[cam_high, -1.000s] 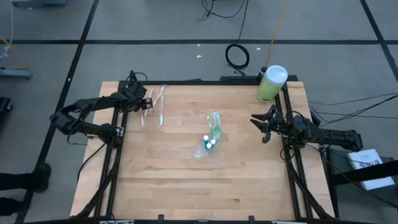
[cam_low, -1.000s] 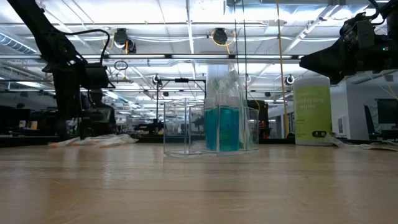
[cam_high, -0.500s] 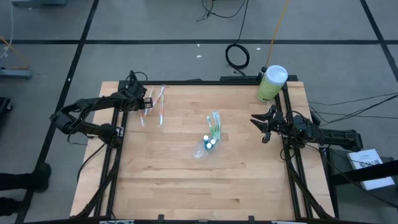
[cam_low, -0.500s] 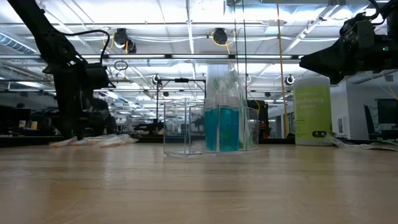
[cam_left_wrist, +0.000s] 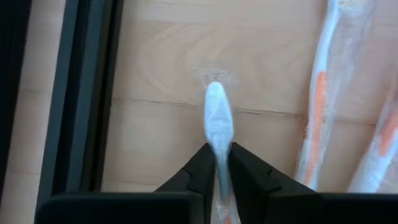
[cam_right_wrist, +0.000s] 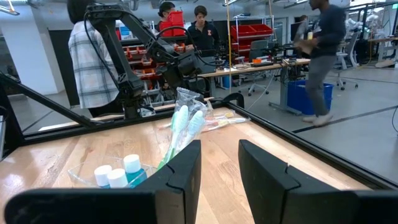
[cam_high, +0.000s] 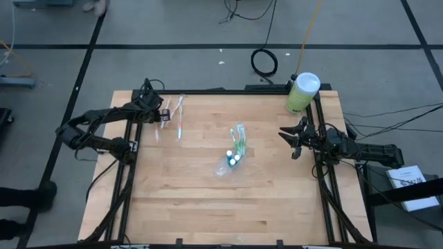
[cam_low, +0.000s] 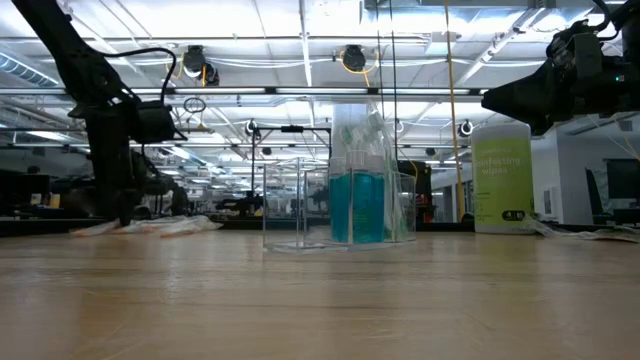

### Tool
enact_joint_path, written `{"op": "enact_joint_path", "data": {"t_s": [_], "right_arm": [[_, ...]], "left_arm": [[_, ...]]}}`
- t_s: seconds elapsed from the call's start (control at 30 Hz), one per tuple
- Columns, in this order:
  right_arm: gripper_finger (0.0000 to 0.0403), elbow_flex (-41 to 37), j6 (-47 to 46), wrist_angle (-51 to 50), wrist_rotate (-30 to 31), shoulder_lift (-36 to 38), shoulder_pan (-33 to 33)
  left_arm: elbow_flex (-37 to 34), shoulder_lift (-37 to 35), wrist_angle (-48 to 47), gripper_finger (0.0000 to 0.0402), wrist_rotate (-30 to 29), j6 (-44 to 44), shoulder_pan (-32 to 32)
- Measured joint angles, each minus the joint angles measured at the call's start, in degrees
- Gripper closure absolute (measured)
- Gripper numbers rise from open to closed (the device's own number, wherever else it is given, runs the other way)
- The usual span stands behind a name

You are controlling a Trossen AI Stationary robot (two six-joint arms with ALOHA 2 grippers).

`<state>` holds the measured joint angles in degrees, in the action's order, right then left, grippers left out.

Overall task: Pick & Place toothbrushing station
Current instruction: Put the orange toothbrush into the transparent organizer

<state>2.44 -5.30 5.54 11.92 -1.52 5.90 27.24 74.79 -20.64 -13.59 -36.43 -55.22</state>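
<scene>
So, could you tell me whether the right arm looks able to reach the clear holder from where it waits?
Probably yes: the right hand is open, facing the clear holder across bare tabletop, with nothing between them.

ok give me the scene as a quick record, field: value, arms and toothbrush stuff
left gripper: far-left table corner, fingers shut on a wrapped toothbrush
loose toothbrushes: pink-white, flat on the wood beside it
holder: clear, mid-table, holding green-white toothbrushes and white-capped blue tubes
right gripper: right table edge, fingers open, empty
canister: pale green, far-right corner
</scene>
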Motion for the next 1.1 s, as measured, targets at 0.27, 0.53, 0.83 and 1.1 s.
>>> {"op": "enact_joint_path", "data": {"t_s": [0.27,0.53,0.83,1.1], "right_arm": [[0.0305,-0.04,0.0,0.0,0.0,0.0,0.01],[0.0305,-0.04,0.0,0.0,0.0,0.0,0.0],[0.0305,-0.04,0.0,0.0,0.0,0.0,0.01],[0.0305,-0.02,0.0,0.0,0.0,0.0,0.0]], "left_arm": [[-0.07,-7.31,-0.15,0.0384,0.72,1.73,1.21],[-0.07,-20.71,-0.04,0.035,1.12,1.83,4.54],[-0.05,-32.42,7.54,0.039,4.98,9.11,10.75],[-0.04,-35.64,15.51,0.0362,6.16,16.31,17.73]]}}
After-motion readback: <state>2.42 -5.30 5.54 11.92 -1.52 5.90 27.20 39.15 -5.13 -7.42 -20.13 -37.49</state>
